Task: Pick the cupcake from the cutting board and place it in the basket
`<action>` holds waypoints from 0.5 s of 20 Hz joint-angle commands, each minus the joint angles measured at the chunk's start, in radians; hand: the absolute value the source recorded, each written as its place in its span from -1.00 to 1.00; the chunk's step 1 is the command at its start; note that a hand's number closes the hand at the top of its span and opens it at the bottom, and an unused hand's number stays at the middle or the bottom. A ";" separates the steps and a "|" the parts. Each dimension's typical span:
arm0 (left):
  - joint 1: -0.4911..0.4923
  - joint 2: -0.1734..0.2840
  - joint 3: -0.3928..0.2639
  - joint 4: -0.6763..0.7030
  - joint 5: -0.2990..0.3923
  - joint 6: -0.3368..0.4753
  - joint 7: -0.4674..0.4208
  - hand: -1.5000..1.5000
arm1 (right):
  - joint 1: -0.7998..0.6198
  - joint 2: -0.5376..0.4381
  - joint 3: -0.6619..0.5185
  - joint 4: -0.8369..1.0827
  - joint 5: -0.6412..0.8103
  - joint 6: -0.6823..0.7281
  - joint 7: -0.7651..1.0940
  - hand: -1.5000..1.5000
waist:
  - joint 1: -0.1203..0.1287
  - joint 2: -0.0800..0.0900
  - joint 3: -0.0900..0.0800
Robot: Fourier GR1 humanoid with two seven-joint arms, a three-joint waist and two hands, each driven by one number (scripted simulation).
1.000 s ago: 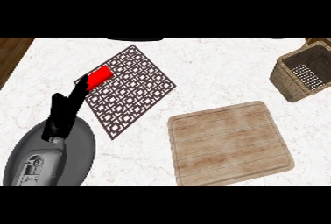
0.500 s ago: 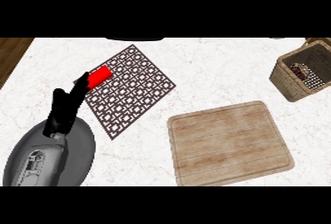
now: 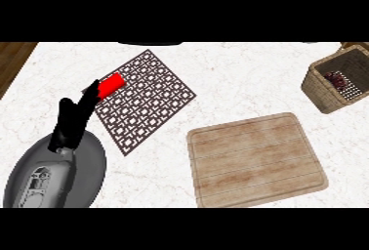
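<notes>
Head view: left robot hand (image 3: 72,122) resting at the left over the white table (image 3: 238,68), fingers straight and relaxed, grasping nothing, fingertips reaching the patterned mat (image 3: 148,100) beside a red block (image 3: 110,85). Cutting board (image 3: 256,158) lying bare. Cupcake (image 3: 338,78) sitting inside the basket (image 3: 324,95) at the right edge.

A white marble counter (image 3: 238,68) with faint grey veins fills the view. Beyond its left edge, at the upper left corner, shows brown wooden floor (image 3: 13,56).
</notes>
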 commanded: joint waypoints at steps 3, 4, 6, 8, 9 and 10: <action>0.007 -0.021 -0.026 -0.044 -0.019 0.019 0.028 0.00 | 0.004 -0.155 -0.094 0.068 -0.069 0.040 0.071 -1.00 | 0.009 0.002 0.002; -0.009 0.020 0.024 0.014 0.013 -0.011 -0.004 0.00 | 0.071 -0.163 -0.103 0.068 -0.076 0.018 0.005 -1.00 | -0.007 0.004 0.002; 0.013 -0.032 -0.021 -0.021 -0.015 0.024 0.002 0.00 | 0.103 -0.204 -0.115 0.095 -0.084 0.058 0.007 -1.00 | -0.003 0.004 0.003; 0.030 0.009 0.001 -0.023 0.005 -0.015 -0.001 0.00 | 0.142 -0.258 -0.125 0.109 -0.094 0.121 -0.022 -1.00 | -0.003 0.003 0.003; -0.024 0.009 0.001 0.003 -0.010 0.002 -0.004 0.00 | 0.128 -0.252 -0.134 0.106 -0.099 0.094 -0.017 -1.00 | 0.002 0.012 0.004; 0.001 0.002 0.004 -0.021 0.000 0.004 0.006 0.00 | 0.150 -0.284 -0.148 0.110 -0.112 0.116 -0.038 -1.00 | 0.002 0.008 0.005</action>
